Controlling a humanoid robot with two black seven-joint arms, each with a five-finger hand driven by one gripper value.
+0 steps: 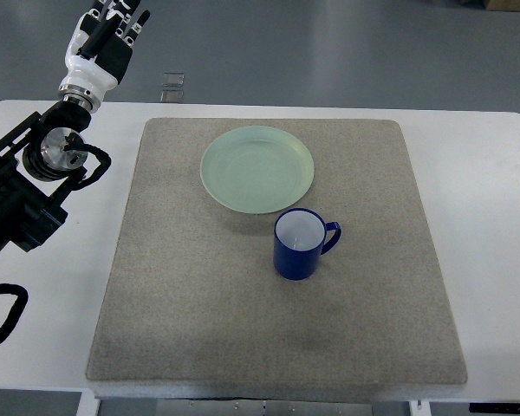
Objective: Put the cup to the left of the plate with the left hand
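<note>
A white table (490,199) fills most of the top view, with grey floor showing beyond its far edge. Spread across the middle of it lies a large grey felt mat (199,303), roughly square with rounded corners, its near edge close to the near edge of the table. The robot's left arm (22,191), black and jointed with a loop of cable beside it, comes in from the picture's left edge and reaches up toward the far left corner of the table, clear of the mat. On the far half of the mat rests a pale green plate (256,169), round and shallow, lying flat. At the end of the arm, the left hand (108,39) sits raised past the far left corner, over the floor, white at the wrist and black in the fingers; the fingers are loosely extended and hold nothing. The blue cup (300,245) stands upright on the mat just nearer than the plate and slightly to its right, almost touching the rim of the plate, its white inside showing and its handle pointing right. It is well apart from the hand.
</note>
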